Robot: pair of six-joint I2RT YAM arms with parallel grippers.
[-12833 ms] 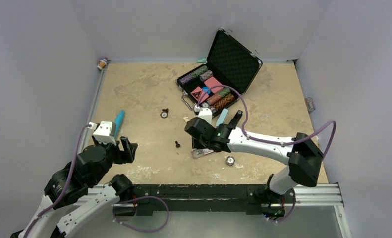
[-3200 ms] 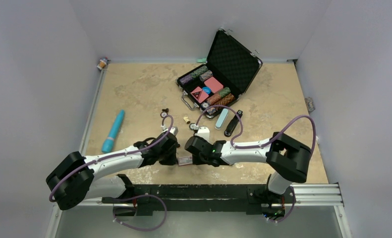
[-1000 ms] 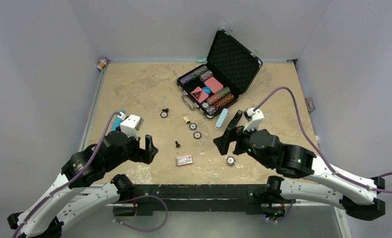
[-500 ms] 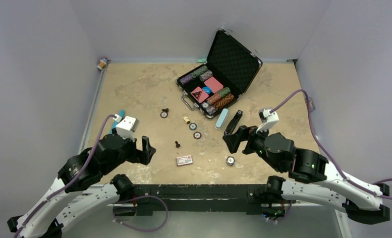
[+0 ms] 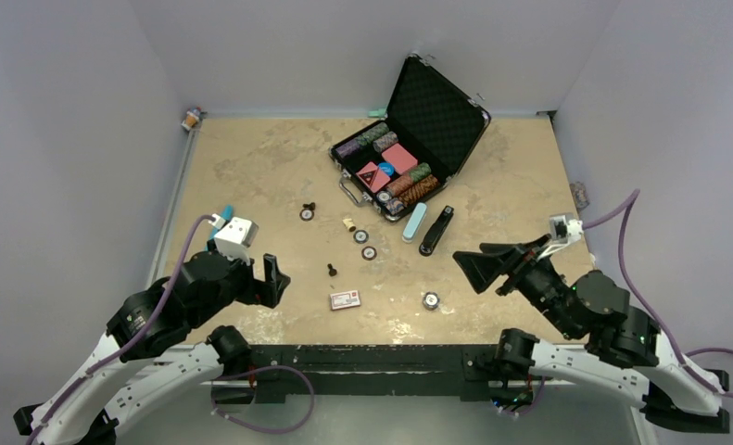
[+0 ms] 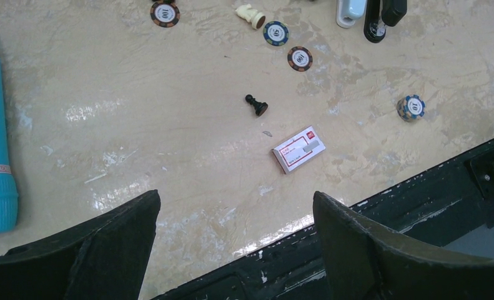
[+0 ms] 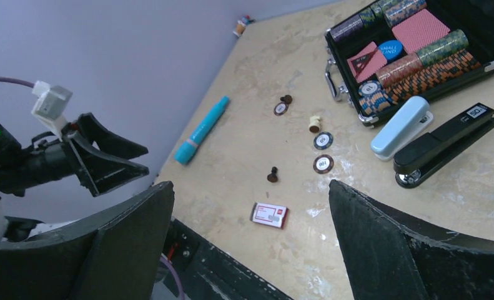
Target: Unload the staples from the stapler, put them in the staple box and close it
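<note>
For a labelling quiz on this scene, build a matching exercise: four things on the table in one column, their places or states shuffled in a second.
Things:
1. black stapler
2. red-and-white box
3. turquoise tube
4. chip case

Places or states:
a. standing open at the far side of the table
b. lying flat near the front edge, about midway across
c. lying beside the light blue stapler
d. lying along the left side

Pairs: 1-c, 2-b, 3-d, 4-a
</note>
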